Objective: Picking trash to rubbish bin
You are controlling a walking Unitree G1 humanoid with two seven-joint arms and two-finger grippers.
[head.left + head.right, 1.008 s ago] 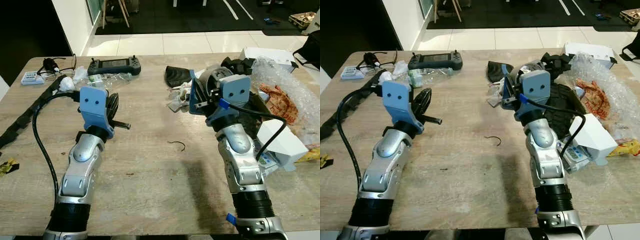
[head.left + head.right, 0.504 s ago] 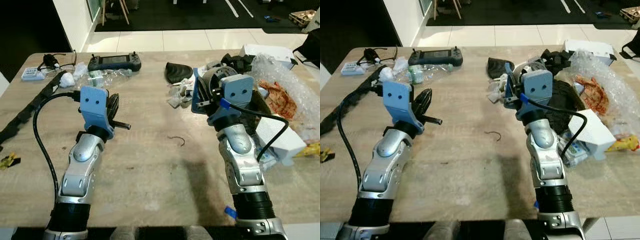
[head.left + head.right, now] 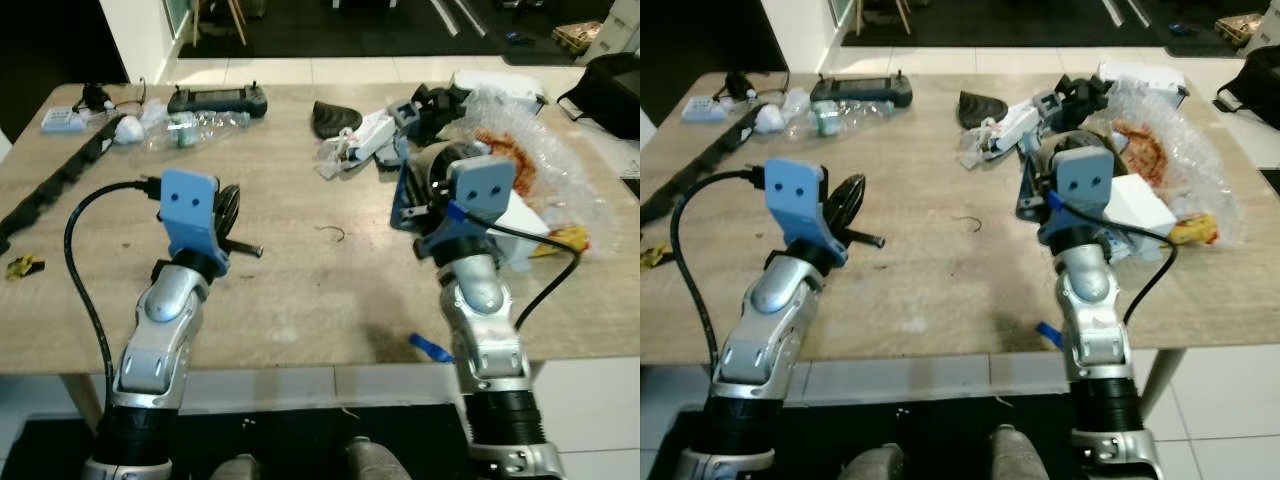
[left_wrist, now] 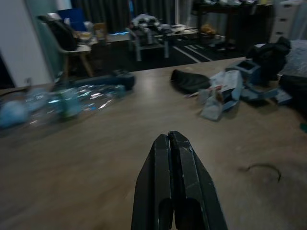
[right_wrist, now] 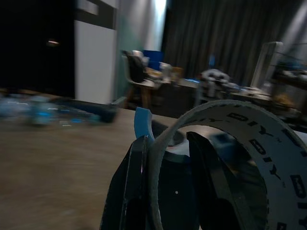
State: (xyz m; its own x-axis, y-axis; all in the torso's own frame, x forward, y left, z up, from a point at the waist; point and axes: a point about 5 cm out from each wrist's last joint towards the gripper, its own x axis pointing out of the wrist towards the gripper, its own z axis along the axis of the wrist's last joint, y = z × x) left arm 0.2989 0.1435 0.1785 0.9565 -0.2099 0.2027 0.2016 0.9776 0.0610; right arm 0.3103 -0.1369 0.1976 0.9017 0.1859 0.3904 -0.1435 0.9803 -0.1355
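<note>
The right gripper [image 5: 165, 191] pinches the wall of 1 tape roll [image 5: 230, 143], lifted above the table [image 3: 300, 290] at about 3 o'clock. The roll looks stiff, light and grippy, so this hold through its rim should keep. The left gripper [image 4: 171, 182], fingers pressed together and empty, hovers at 9 o'clock. 2 grippers, 1 roll carried.

— Where do the head's two eyes look?
— Down across the wooden table [image 3: 300, 290], both arms in the lower frame.
— And the wrists?
— Out along each gripper, well above the tabletop, sharing the mid-table clutter [image 4: 225, 88].
</note>
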